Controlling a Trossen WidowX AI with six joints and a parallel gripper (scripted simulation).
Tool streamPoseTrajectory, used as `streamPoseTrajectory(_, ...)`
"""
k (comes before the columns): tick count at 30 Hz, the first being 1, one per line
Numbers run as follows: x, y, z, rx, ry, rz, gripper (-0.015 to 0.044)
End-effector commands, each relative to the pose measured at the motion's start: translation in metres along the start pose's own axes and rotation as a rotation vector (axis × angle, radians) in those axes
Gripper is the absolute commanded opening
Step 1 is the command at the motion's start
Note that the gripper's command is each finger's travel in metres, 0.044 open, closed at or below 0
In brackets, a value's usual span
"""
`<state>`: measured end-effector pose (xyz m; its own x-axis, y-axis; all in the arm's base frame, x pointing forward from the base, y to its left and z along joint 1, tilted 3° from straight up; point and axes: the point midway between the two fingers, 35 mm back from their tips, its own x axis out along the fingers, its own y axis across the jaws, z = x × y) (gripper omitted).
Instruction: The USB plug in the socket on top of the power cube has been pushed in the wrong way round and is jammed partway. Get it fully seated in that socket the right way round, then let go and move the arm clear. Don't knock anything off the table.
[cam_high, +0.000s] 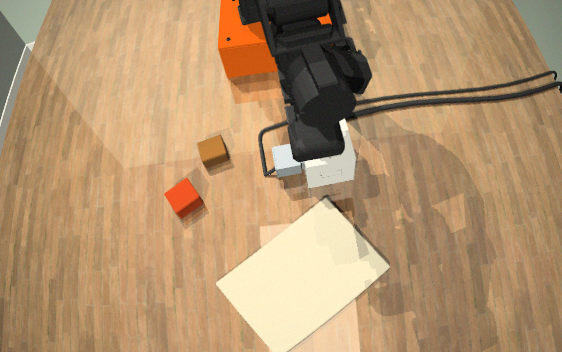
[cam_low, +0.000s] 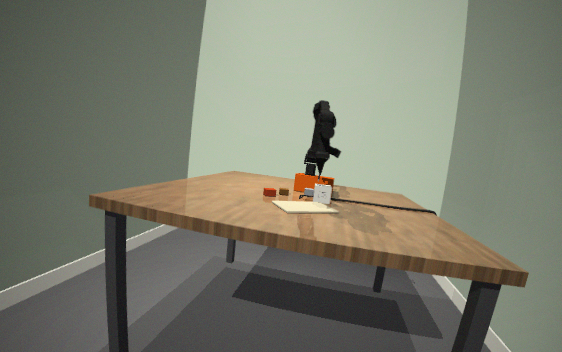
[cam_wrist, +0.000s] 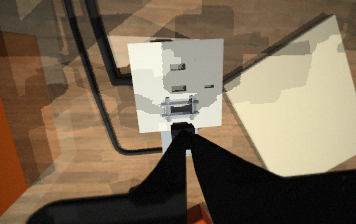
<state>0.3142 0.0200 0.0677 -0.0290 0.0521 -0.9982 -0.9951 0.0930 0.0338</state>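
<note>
The white power cube (cam_high: 330, 175) (cam_low: 322, 194) (cam_wrist: 147, 65) stands on the table. On its top, in the wrist view, a socket (cam_wrist: 181, 109) shows as a dark opening with a silver frame around it, with no plug in it. My gripper (cam_low: 320, 177) (cam_wrist: 186, 141) is shut on the USB plug (cam_wrist: 182, 129), a small dark block at the fingertips. It is held above the cube's edge, beside the socket and apart from it. The plug's metal end and which way round it faces are hidden. In the top view the arm hides the fingers and most of the cube's top.
A pale blue box (cam_high: 286, 160) (cam_low: 309, 192) stands close beside the cube. Black cables (cam_high: 430, 101) (cam_wrist: 102, 117) run to both. A cream board (cam_high: 300, 280) (cam_wrist: 300, 115), a brown block (cam_high: 213, 150), a red block (cam_high: 183, 197) and a large orange box (cam_high: 250, 61) (cam_wrist: 12, 175) are around them.
</note>
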Motion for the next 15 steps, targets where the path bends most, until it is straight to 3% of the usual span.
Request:
streamPoseTrajectory(1,0.0007,-0.0005,0.0008,-0.007,-0.007,-0.002,0.0)
streamPoseTrajectory(15,0.0024,-0.0008,0.0016,-0.01,-0.016,-0.002,0.0)
